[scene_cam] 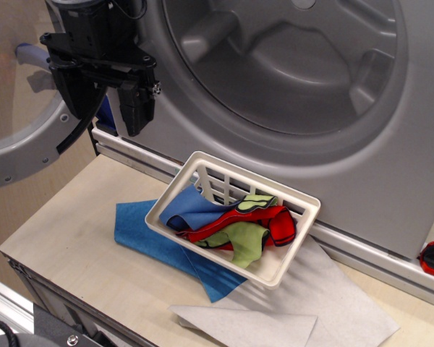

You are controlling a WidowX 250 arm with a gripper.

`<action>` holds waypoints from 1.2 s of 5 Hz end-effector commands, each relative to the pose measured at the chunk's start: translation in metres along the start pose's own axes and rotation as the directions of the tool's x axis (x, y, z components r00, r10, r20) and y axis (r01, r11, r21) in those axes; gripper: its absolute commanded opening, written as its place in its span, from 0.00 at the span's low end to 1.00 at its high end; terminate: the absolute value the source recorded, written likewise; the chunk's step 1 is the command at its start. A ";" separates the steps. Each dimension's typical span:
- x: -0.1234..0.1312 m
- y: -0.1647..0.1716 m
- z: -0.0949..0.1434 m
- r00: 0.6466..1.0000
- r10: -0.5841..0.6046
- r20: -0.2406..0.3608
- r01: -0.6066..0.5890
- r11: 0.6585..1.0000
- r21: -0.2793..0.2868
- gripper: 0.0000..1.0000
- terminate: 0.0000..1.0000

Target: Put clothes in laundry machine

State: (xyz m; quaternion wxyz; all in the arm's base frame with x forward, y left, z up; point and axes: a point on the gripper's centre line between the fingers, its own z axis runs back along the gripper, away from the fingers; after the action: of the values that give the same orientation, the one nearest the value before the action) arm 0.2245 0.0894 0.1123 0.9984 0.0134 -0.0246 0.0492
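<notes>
Hiding behind its own black body, gripper (108, 108) stance unclear above clothes (235, 224).

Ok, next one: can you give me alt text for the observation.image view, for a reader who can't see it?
A white slotted basket holding the clothes, red, lime-green and blue, sits on a wooden counter before the laundry machine, its door swung open. The black end effector hangs above left, holding nothing; a flat blue cloth and grey sheets lie under the basket.

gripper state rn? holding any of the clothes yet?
Gripper: empty, holding nothing; raised left of the laundry machine mouth. Open or shut cannot be told from this angle. Clothes all sit in the white basket.
</notes>
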 end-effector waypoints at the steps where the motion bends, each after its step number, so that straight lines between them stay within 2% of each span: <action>1: 0.000 0.000 0.000 1.000 0.000 0.000 0.000 1.000 0.000 1.00 0.00; 2: 0.002 -0.018 -0.010 0.999 0.001 0.042 -0.001 1.000 -0.008 1.00 0.00; 3: 0.004 -0.051 -0.026 0.998 -0.017 0.068 0.023 0.996 -0.090 1.00 0.00; 4: 0.015 -0.069 -0.043 0.993 0.020 0.119 -0.004 0.991 -0.132 1.00 0.00; 5: 0.027 -0.077 -0.075 0.989 0.028 0.145 -0.016 0.997 -0.080 1.00 0.00; 6: 0.031 -0.077 -0.093 0.985 0.013 0.174 -0.013 1.000 -0.006 1.00 0.00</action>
State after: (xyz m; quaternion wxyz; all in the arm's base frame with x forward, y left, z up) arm 0.2611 0.0177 0.0098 0.9937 0.0149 -0.0962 0.0551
